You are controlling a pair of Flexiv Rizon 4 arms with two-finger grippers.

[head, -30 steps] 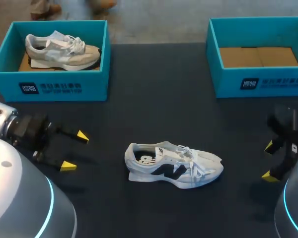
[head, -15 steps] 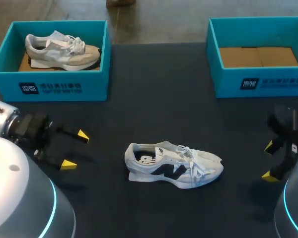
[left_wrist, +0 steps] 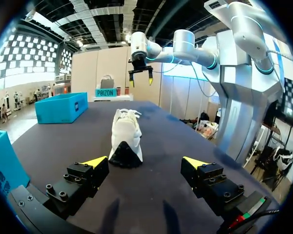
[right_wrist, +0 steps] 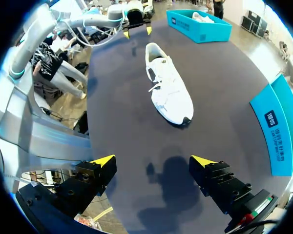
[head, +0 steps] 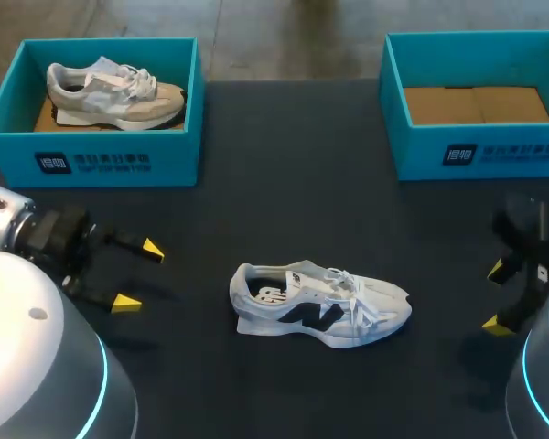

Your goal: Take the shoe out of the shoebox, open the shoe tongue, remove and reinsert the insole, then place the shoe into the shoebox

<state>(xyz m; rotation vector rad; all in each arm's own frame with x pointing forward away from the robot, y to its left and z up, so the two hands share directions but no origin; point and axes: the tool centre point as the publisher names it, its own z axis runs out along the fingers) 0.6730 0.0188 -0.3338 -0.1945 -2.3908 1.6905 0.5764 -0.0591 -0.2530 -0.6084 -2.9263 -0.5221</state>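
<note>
Head view only: right shoebox [head: 476, 151] has a cardboard floor
White sneaker [head: 320, 302]: open table [head: 284, 183] all round (heel toward left gripper [head: 138, 276])
Left and right gripper [head: 497, 297]: fingers spread, holding nothing

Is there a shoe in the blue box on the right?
No, the right shoebox shows only its brown floor; the white shoe lies on the table.

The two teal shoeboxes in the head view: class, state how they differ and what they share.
The left shoebox holds a beige sneaker; the right shoebox shows only its brown cardboard floor. The left shoebox sits far left, the right shoebox far right. Both are teal, open-topped, with a dark front label.
</note>
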